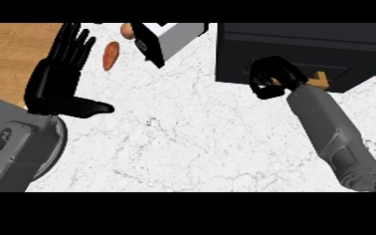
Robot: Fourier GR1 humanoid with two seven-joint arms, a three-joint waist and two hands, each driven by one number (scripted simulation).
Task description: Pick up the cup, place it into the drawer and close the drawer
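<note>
One curled right hand (266,74) (cup (275,82), perhaps)

Cup (276,81) mostly hidden inside right hand (283,71)

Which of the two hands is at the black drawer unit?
The right hand, fingers curled at the front of the black drawer unit; the left hand rests open, fingers up, at the view's left.

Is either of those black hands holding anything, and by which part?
The left hand is open, holding nothing. The right hand curls round a small tan thing at the dark drawer unit; which part cannot be told.
</note>
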